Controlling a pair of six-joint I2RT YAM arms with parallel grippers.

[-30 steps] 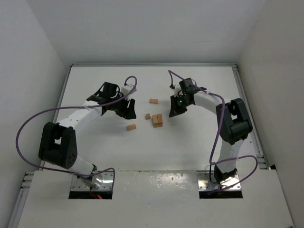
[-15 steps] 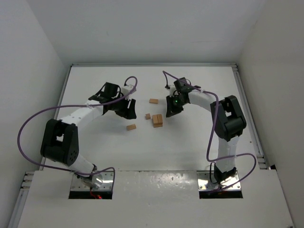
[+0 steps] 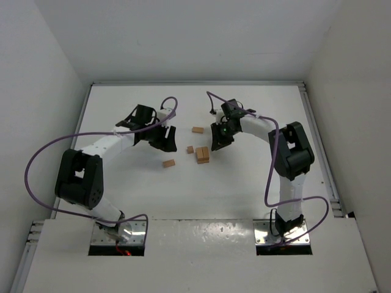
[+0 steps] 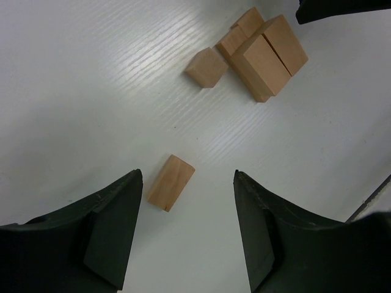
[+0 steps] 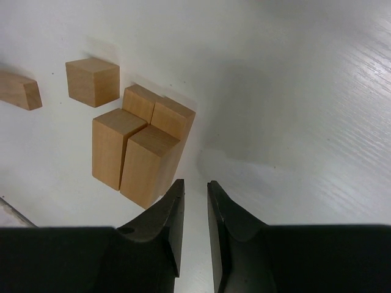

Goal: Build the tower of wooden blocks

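Note:
The tower (image 3: 202, 154) is a tight bunch of upright tan wood blocks (image 5: 140, 146) at mid-table. Just left of it sits a small cube (image 3: 190, 149), also in the right wrist view (image 5: 93, 80). One loose block (image 3: 197, 129) lies farther back, another (image 3: 168, 163) nearer the front. My left gripper (image 3: 169, 141) hovers open over that front block (image 4: 171, 182), which lies just beyond its left finger (image 4: 116, 213). My right gripper (image 5: 195, 183) hangs just right of the tower (image 4: 263, 49). Its jaws stand a narrow gap apart with nothing between them.
The white table (image 3: 256, 177) is walled in by white panels, with a raised rim along the right edge (image 3: 317, 140). Purple cables loop from both arms. The arm bases stand at the near edge (image 3: 195, 235).
My right gripper has slid left toward the tower and its jaws have parted slightly. My left gripper's jaws have widened; that arm has barely shifted.

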